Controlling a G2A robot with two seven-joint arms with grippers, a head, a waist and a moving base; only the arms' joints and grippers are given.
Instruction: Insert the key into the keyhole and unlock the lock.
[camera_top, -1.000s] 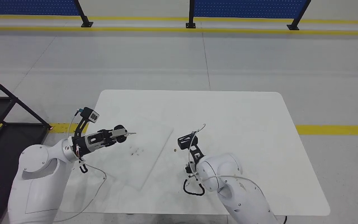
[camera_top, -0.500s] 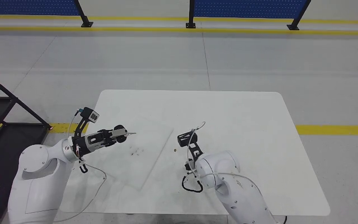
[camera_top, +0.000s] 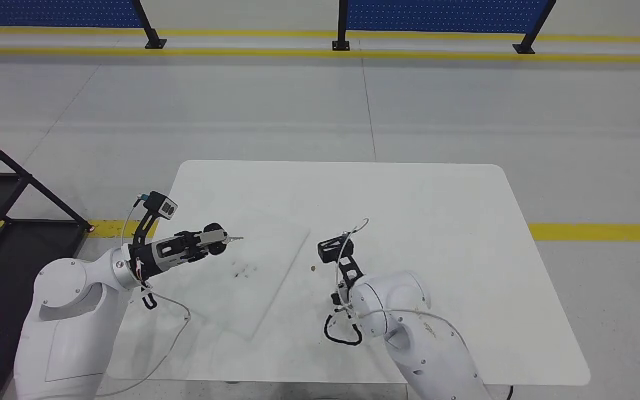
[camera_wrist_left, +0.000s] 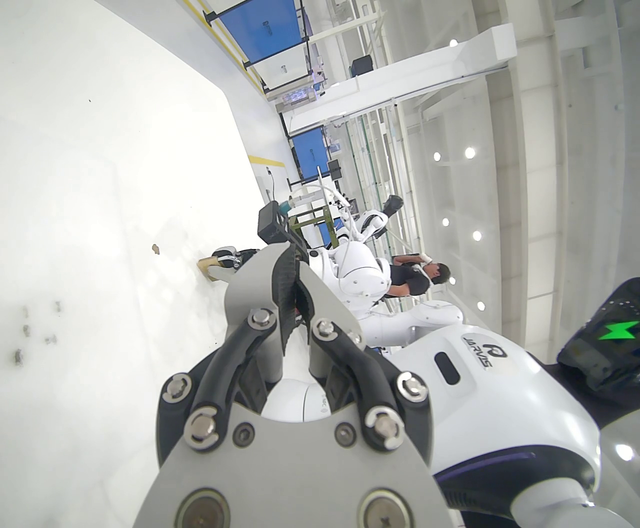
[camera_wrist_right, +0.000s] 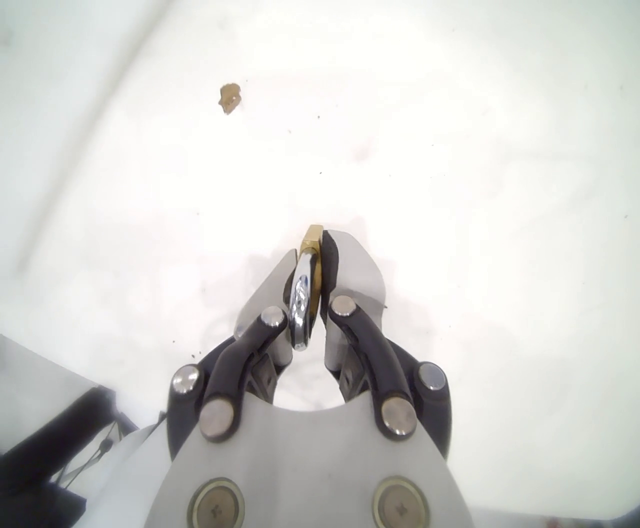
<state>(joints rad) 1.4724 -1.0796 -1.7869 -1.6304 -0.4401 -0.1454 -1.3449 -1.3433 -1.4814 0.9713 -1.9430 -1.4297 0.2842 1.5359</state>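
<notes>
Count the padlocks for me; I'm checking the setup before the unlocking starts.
1. The padlock is clamped in the right gripper near the middle of the table, brass body pointing outward. Another could lie hidden from these views.

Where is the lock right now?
The lock is gripped in the right gripper's jaws, low at the white table near its middle, with a small brown speck on the table just beyond it.
</notes>
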